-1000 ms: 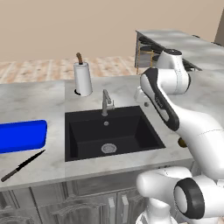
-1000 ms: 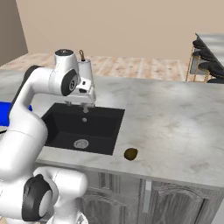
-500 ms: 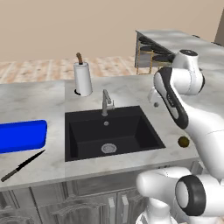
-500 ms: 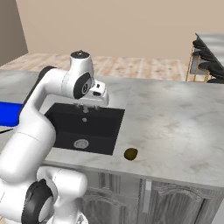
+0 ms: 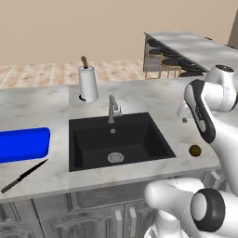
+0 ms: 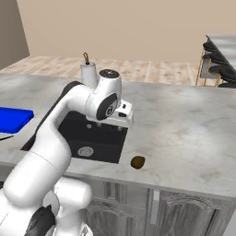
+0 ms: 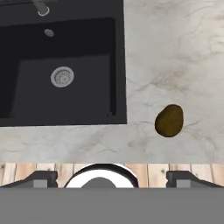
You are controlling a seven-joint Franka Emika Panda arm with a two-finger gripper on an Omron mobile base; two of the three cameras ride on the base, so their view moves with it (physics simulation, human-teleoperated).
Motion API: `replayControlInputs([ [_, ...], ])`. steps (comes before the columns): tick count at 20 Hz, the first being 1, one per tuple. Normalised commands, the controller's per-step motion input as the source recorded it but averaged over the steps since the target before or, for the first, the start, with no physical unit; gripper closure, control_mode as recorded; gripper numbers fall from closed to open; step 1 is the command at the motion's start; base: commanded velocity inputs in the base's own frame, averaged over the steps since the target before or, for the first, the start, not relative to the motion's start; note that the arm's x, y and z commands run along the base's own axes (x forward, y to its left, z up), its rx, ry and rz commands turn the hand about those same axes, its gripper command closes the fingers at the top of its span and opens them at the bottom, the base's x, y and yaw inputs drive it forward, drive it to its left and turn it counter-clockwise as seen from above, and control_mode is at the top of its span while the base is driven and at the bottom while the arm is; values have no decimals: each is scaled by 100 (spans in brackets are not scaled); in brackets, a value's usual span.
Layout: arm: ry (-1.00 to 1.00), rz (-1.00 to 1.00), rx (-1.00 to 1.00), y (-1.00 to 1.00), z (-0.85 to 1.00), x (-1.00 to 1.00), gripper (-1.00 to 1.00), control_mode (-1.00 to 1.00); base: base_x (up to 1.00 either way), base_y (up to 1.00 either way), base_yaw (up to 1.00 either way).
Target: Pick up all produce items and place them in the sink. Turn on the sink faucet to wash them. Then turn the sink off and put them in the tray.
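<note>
Starting with the marble counter (image 5: 42, 104), we find it carrying everything the job needs: the black sink (image 5: 118, 139) sits recessed in the middle, and the blue tray (image 5: 21, 145) waits at nine o'clock of it, presumably kept apart as the clean drop-off after washing. The faucet (image 5: 112, 109) stands at the sink's twelve o'clock rim so its spout reaches over the basin. Our arm has swung from above the sink toward three o'clock, bringing the gripper (image 7: 111, 176) over the counter edge with its jaws still spread wide; we hold nothing. The produce item (image 7: 169, 120), small and brownish, lies on the counter just beside the sink's near right corner, at about three o'clock in the hand view.
</note>
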Motion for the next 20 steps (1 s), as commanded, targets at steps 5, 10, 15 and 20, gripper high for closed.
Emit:
replayControlInputs([
  [5,1,0,0,-53,-62,0,-100,-100,0,0,0],
  [10,2,0,0,-57,-47,7,-100,-100,0,0,0],
  [15,5,0,0,-49,-43,19,-100,-100,0,0,0],
  [20,8,0,0,-34,-38,31,-100,-100,0,0,0],
])
